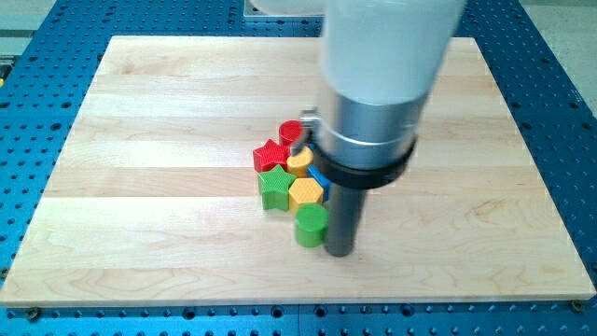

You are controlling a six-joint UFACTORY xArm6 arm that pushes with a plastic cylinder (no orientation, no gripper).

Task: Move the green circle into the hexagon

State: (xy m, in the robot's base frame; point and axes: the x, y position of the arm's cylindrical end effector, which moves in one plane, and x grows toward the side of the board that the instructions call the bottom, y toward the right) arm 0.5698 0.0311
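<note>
Currently my tip [338, 252] is resting on the wooden board [168, 112], touching the view's right side of the green circle [312, 225] (a plain rod, gripping nothing). Above the circle, the yellow hexagon [305, 192] is sitting just beside it, flanked by a green star [274, 188], red star [270, 155], yellow block [299, 161], red circle [292, 133] and a partly hidden blue block [320, 177].

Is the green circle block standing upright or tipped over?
Upright: the green circle block shows its flat round top, beside my tip, below the yellow hexagon block.

Bright, even overhead light; soft short shadows under blocks. Arm housing [392, 47] close to lens, blurred. Mild glare on board [168, 112].
</note>
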